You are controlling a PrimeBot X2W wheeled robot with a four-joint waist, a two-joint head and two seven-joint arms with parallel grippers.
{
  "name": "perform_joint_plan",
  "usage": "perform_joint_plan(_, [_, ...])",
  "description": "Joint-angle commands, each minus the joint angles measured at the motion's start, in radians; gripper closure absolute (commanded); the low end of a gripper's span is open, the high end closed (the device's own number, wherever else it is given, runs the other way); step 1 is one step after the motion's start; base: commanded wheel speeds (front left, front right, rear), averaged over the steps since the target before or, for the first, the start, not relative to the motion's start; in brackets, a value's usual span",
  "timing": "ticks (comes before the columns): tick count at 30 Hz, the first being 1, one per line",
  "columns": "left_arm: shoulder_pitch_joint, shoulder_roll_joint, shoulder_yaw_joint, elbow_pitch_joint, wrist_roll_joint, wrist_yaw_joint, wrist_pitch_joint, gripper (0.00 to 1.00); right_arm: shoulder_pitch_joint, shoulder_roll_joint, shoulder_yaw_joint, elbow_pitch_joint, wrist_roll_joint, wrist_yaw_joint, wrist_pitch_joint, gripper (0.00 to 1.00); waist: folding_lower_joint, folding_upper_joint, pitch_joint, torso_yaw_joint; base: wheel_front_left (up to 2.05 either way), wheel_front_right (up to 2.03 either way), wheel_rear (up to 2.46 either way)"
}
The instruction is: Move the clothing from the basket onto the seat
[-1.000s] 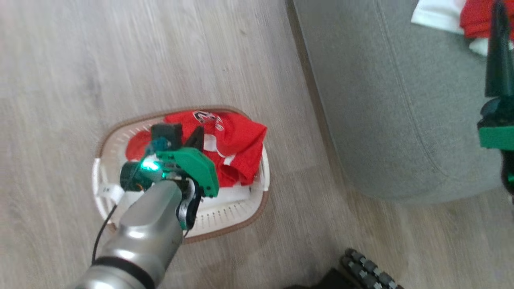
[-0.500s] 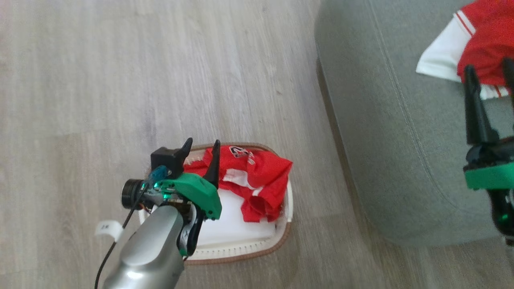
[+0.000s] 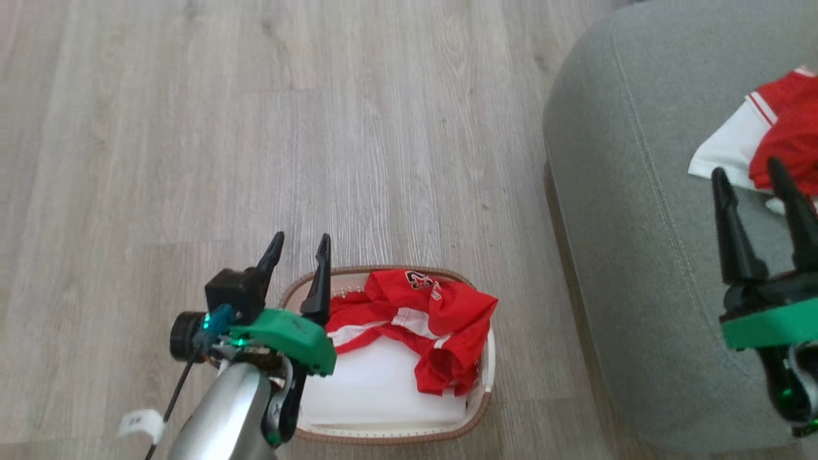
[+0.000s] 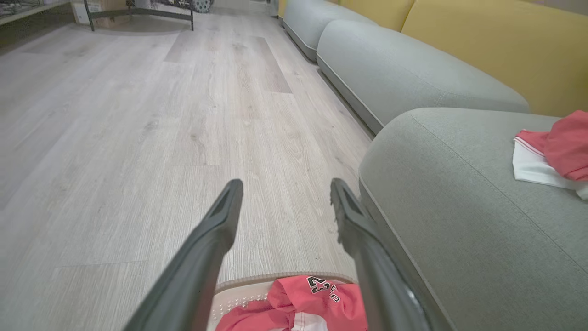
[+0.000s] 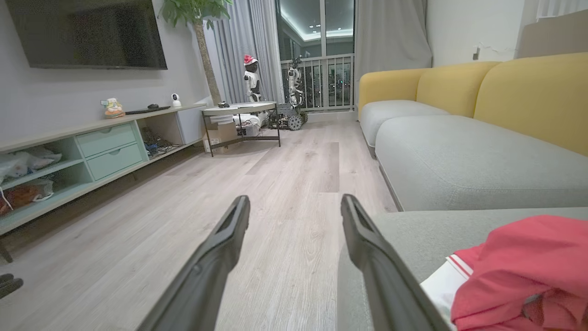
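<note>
Illumination is even and diffuse across the floor [image 3: 192,128]. Soft shadows lie on it along the seat [image 3: 613,255] base and right of the basket [image 3: 383,436]. The left gripper [image 4: 285,182] and right gripper [image 5: 295,197] blur toward the near edge of their wrist views, where lines bow outward and reds read pale. A light strip [image 5: 317,27] glares in the far window [image 5: 335,69].

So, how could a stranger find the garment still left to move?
Start at the grey seat; on the floor beside it stands a white basket. The red garment crumpled inside is the one. Unlike the red clothing on the seat, it shows a black number.
</note>
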Motion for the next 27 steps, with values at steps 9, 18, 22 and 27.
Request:
perform_joint_plan(9, [0.098, 0.042, 0.107, -0.231, 0.037, 0.033, -0.013, 0.0, 0.04, 0.007, 0.021, -0.025, -0.017, 0.0, -0.006, 0.0, 0.0001, -0.0001, -0.056, 0.023, 0.0, 0.0, 0.0])
perform_joint_plan(18, [0.213, 0.045, 0.144, -0.372, 0.046, 0.078, -0.013, 0.0, 0.077, 0.037, 0.022, -0.042, -0.028, 0.0, -0.006, 0.0, 0.0001, -0.0001, -0.085, 0.025, 0.0, 0.0, 0.0])
perform_joint_plan(22, [0.227, 0.043, 0.139, -0.396, 0.056, 0.085, -0.013, 0.0, 0.084, 0.045, 0.022, -0.045, -0.031, 0.0, -0.006, 0.0, 0.0001, -0.0001, -0.086, 0.024, 0.0, 0.0, 0.0])
perform_joint_plan(27, [0.23, 0.041, 0.136, -0.404, 0.063, 0.09, -0.013, 0.0, 0.081, 0.045, 0.023, -0.048, -0.03, 0.0, -0.006, 0.0, 0.0001, -0.0001, -0.082, 0.02, 0.0, 0.0, 0.0])
